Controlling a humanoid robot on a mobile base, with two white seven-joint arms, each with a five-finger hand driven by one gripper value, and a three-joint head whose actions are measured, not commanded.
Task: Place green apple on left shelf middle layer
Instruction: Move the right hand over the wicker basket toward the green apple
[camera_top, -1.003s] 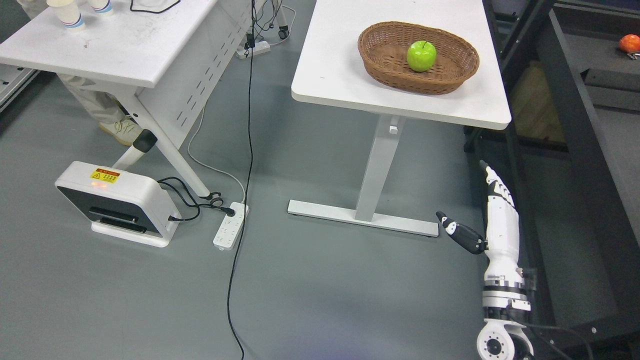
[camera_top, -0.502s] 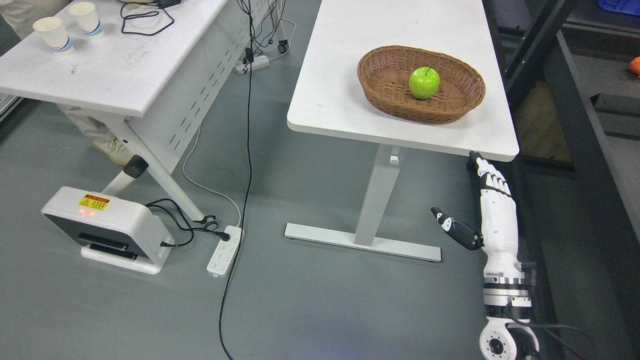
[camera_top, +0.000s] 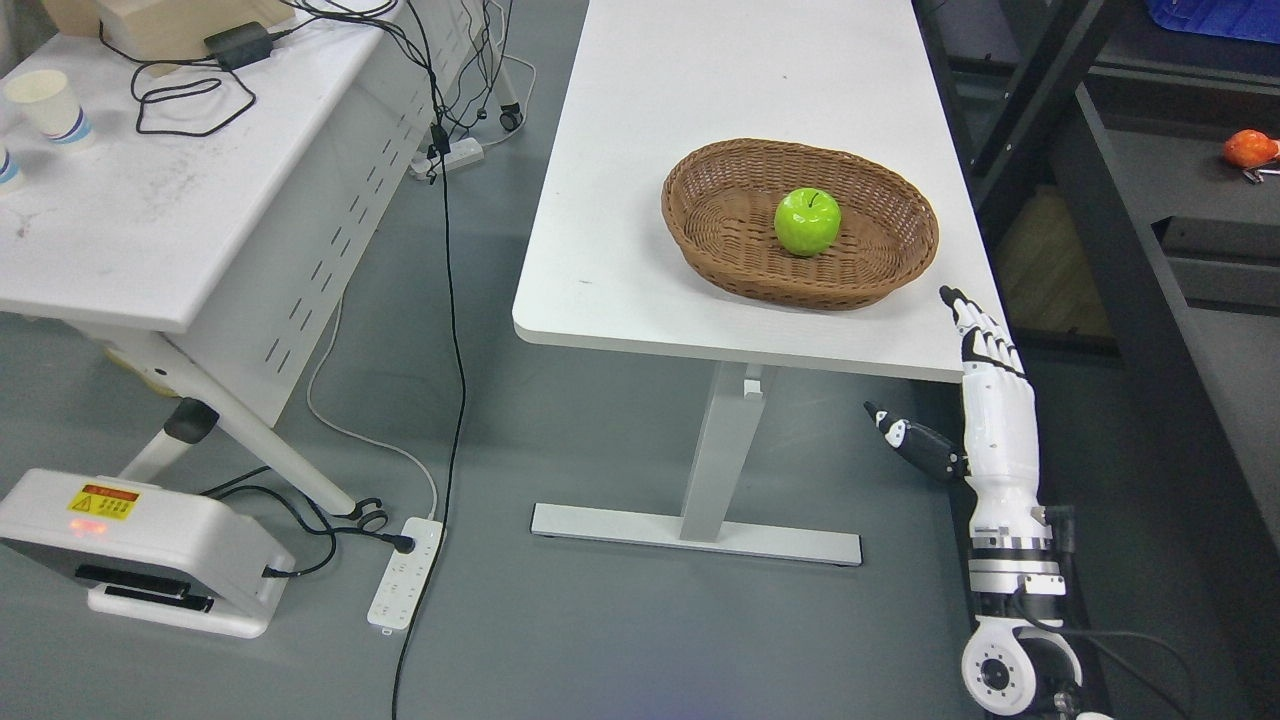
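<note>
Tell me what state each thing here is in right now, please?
Green apple: sitting in the basket, untouched.
Wicker basket: upright on the white table.
Right hand: open, fingers straight, empty, near the table's corner.
Paper cup: upright on the other table.

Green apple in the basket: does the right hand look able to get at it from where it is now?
Probably yes. The green apple lies alone and uncovered in the wicker basket. The right hand, fingers open and holding nothing, is at the table's near right corner; only the basket's low rim lies between.

Green apple (camera_top: 807, 221) in basket (camera_top: 720, 260); right hand (camera_top: 985, 400) spread, empty
</note>
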